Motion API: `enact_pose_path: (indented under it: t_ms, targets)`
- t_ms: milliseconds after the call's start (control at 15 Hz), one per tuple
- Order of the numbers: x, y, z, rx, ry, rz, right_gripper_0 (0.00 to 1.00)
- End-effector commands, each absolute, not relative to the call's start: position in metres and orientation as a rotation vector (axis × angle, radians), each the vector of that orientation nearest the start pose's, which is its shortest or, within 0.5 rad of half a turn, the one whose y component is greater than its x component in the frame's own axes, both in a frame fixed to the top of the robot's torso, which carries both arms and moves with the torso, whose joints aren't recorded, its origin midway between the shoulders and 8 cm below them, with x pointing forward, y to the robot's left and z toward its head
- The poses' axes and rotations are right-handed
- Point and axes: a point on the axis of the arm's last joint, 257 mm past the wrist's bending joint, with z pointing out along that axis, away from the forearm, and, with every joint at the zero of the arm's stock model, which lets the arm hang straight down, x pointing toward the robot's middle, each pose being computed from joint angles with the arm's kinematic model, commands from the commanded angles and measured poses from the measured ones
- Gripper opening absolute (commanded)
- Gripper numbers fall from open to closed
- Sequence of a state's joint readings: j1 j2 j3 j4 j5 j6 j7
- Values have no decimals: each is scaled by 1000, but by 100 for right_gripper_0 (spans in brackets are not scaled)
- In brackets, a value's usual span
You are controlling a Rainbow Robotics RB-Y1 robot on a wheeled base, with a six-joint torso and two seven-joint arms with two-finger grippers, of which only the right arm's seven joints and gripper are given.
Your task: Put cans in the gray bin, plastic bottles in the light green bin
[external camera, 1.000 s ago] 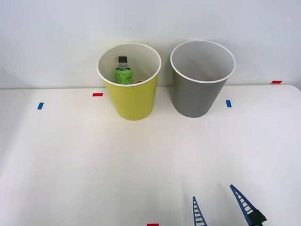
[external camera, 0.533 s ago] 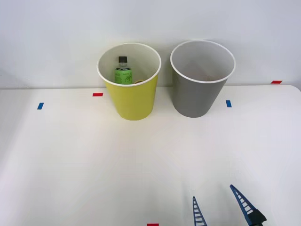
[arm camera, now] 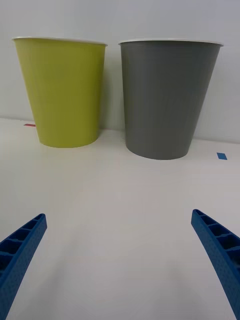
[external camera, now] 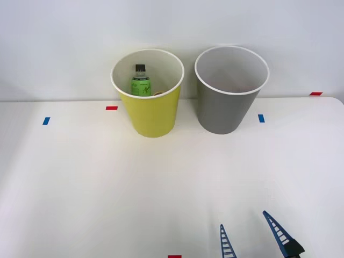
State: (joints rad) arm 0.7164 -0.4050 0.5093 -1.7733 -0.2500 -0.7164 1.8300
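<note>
Two bins stand side by side — front view reveals a plastic bottle (external camera: 141,84) inside the light green bin (external camera: 151,115) — end effector (external camera: 251,235) released.

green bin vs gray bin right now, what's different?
Colour: the green bin is yellow-green, the gray bin gray. Contents: the green bin holds a bottle with a black cap and green label standing inside; nothing can be made out inside the gray bin. Position: the green bin stands to the robot's left of the gray one, apart from it. Shared: same tapered round shape, white rims, similar size, both upright on the table.
</note>
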Motion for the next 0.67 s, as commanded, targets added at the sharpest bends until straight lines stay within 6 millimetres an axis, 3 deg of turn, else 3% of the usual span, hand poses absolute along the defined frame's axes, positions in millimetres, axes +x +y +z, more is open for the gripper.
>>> enact_pose_path:
  t_ms: [67, 667]
  targets:
    - [265, -162, -279, -247, 1455, 134, 100]
    - [265, -162, -279, -247, 1455, 134, 100]
